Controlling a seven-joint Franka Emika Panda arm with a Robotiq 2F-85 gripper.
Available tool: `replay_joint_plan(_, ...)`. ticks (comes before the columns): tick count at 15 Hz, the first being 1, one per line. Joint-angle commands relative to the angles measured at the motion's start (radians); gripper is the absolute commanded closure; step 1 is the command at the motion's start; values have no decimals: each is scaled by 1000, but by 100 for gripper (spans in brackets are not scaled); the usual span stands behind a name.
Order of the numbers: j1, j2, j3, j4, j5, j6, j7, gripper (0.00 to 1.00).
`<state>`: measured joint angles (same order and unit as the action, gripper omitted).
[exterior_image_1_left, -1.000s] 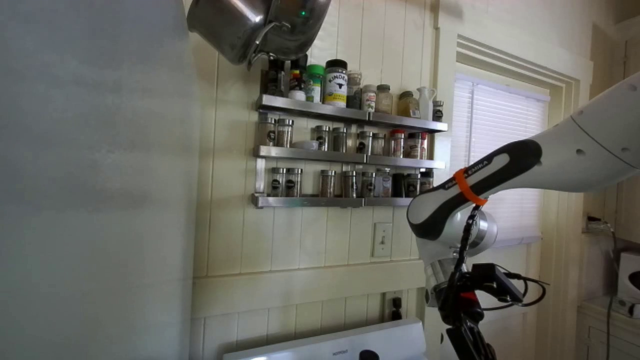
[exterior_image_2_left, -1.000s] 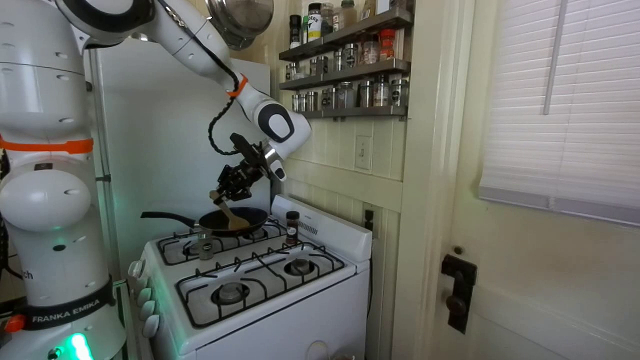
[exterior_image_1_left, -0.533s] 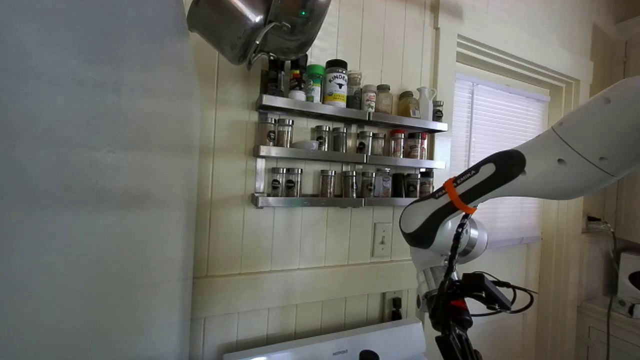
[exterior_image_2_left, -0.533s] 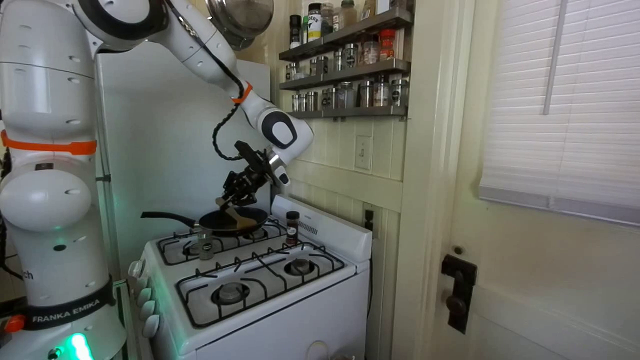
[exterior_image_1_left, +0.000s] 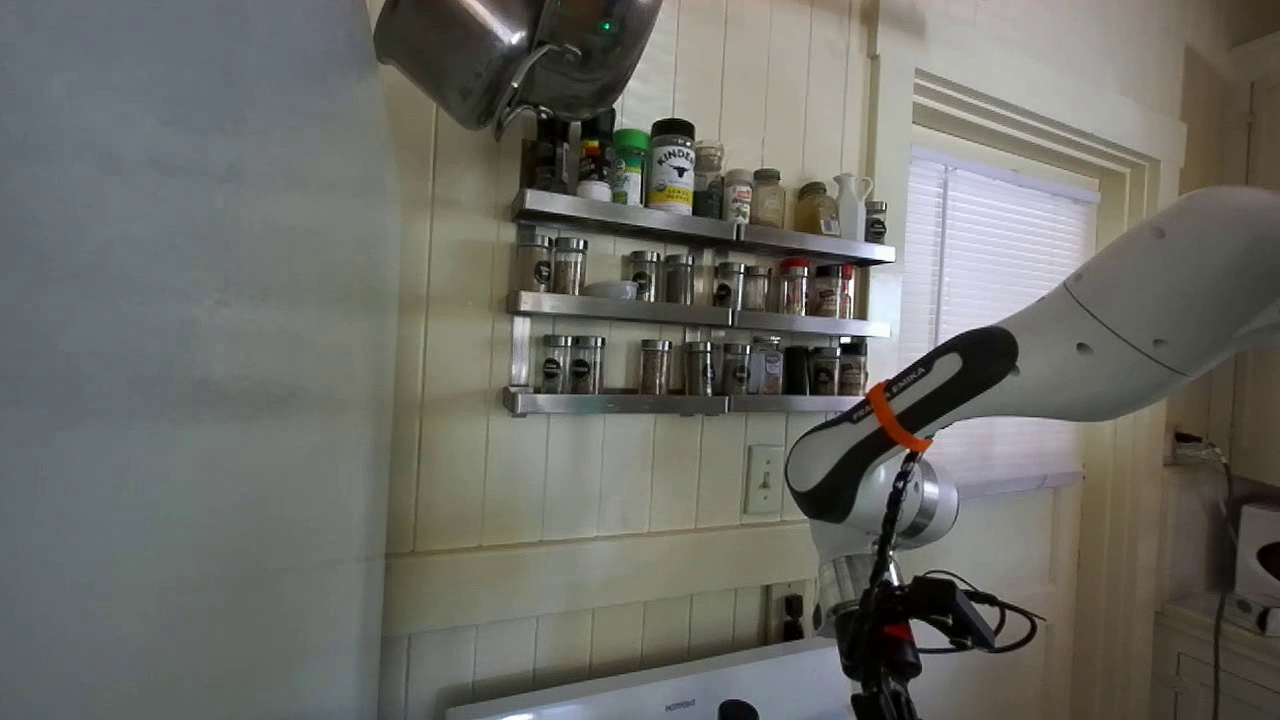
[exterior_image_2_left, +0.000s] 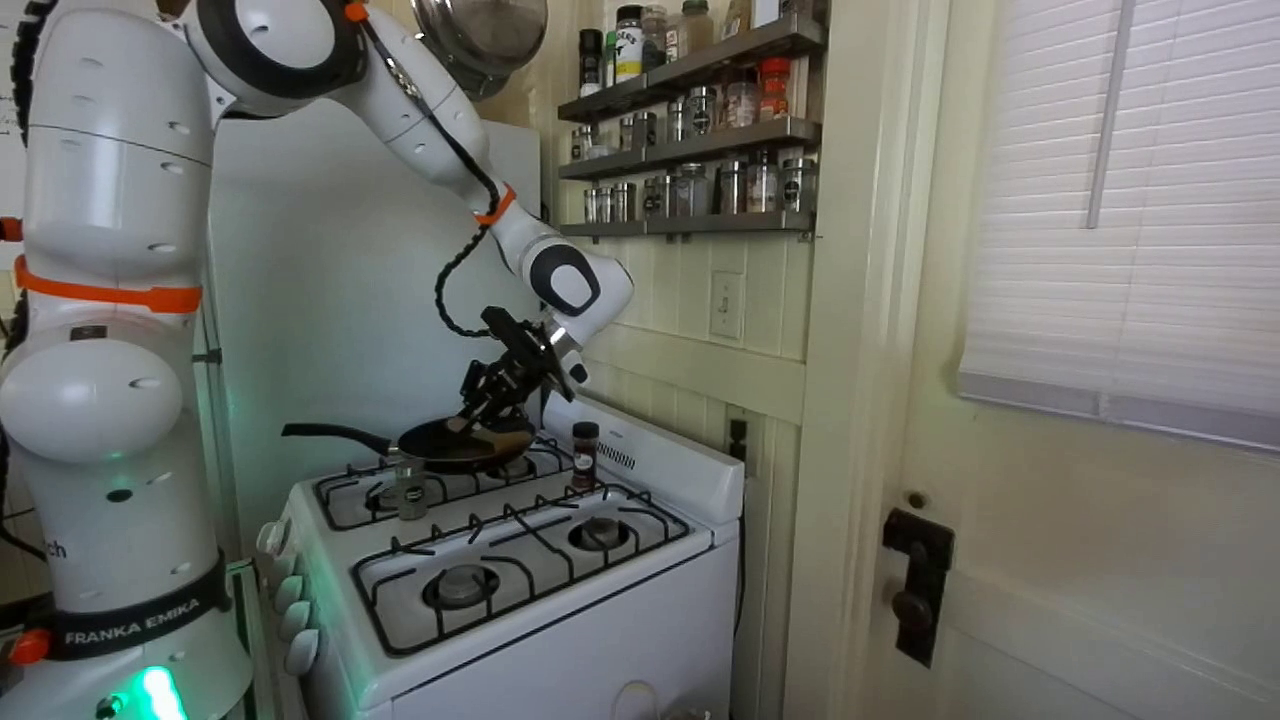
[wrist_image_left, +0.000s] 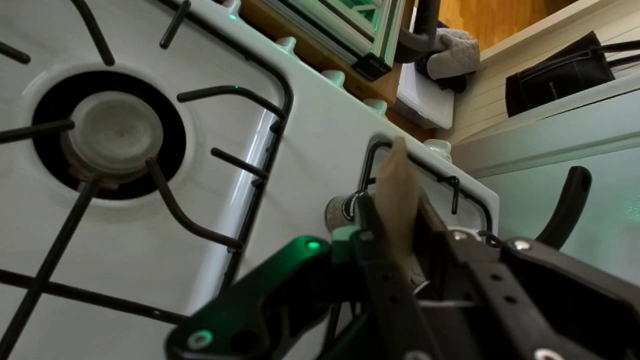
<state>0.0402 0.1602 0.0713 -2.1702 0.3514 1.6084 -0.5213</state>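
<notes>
Downward motion over the past second: the white robot arm (exterior_image_2_left: 440, 150) and its black two-fingered pincer (exterior_image_2_left: 474, 416) sit lower and closer to the white back panel (exterior_image_2_left: 665, 465) of the white gas stove (exterior_image_2_left: 600, 620); the light-brown wooden spatula (exterior_image_2_left: 508, 446) travels with them, its blade now at the side of the round black frying pan (exterior_image_2_left: 425, 448) opposite the long black pan handle (exterior_image_2_left: 335, 431); pan and clear glass jar (exterior_image_2_left: 411, 492) hold position. Pincer state: closed on the spatula, whose handle end projects past the pincer in the wrist view. Implication for the work: the grip survives the shift; the blade lies within the pan's outline; whether it touches the pan cannot be determined.
</notes>
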Motion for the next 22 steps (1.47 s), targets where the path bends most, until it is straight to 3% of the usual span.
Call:
replay_joint_plan(1,-7,41,15,17,21,33,-78,95)
replay_joint_plan(18,-14,209,99,163,66,-35,-399,95)
replay_joint_plan(22,-17,189,95,145,88,-124,-410,95)
